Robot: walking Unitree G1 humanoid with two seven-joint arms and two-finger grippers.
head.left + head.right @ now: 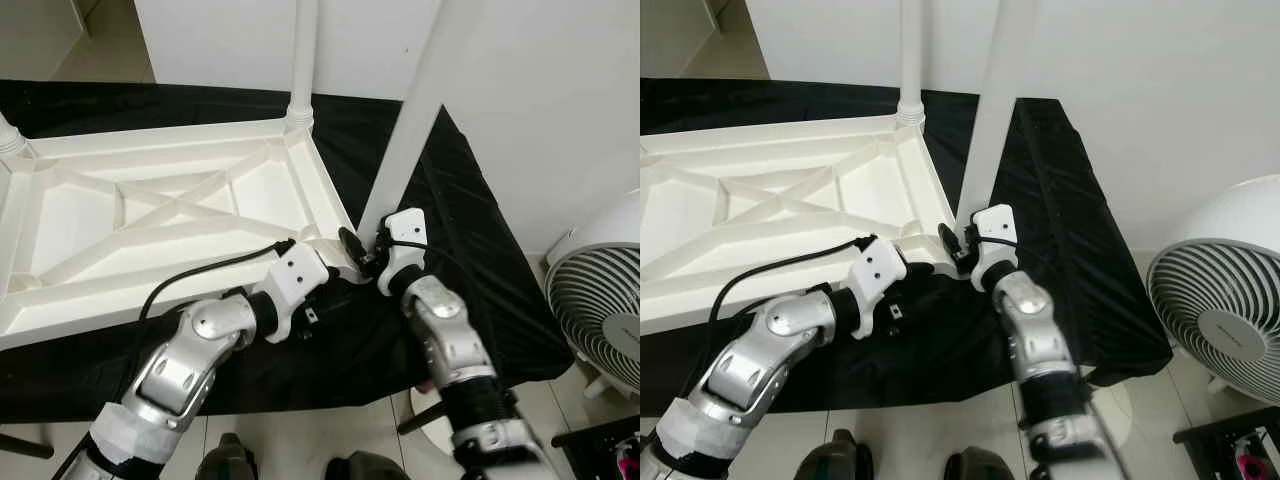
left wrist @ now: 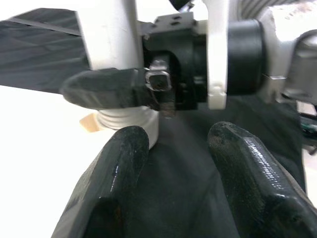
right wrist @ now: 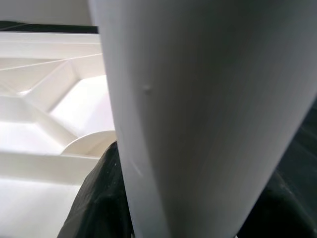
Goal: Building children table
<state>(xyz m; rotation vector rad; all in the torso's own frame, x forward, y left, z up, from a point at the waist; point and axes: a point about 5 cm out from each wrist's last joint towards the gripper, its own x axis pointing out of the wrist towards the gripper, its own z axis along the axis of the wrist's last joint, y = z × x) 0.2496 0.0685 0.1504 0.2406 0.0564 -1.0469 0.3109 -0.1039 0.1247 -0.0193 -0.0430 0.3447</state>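
Left eye view: nearest the camera, the two silver arms rise from the lower edge and meet at the near right corner of the upturned white table top (image 1: 150,215), which lies underside up, its ribbed bracing exposed, on a black cloth (image 1: 480,260). The right gripper (image 1: 362,252) sits at the base of a white table leg (image 1: 405,150) that slants up out of that corner; its black fingers close on the leg's lower end. The left gripper (image 1: 335,268) reaches the same corner from the other side, just beside the right one. A second leg (image 1: 301,60) stands upright in the far right corner. A white fan (image 1: 600,300) stands on the floor to the right, well apart from the work. Right eye view: same arrangement; a black cable (image 1: 790,265) runs along the left forearm to its wrist. Left wrist view: the left gripper's two black fingers (image 2: 116,188) are spread apart over the black cloth, holding nothing, with the leg's ribbed foot just beyond one fingertip. Ahead, a finger of the right gripper presses against the leg above that foot. Right wrist view: the leg fills the foreground at very close range, table bracing behind it; the dark shape beside the leg is probably a finger, though the view is too close to be sure.
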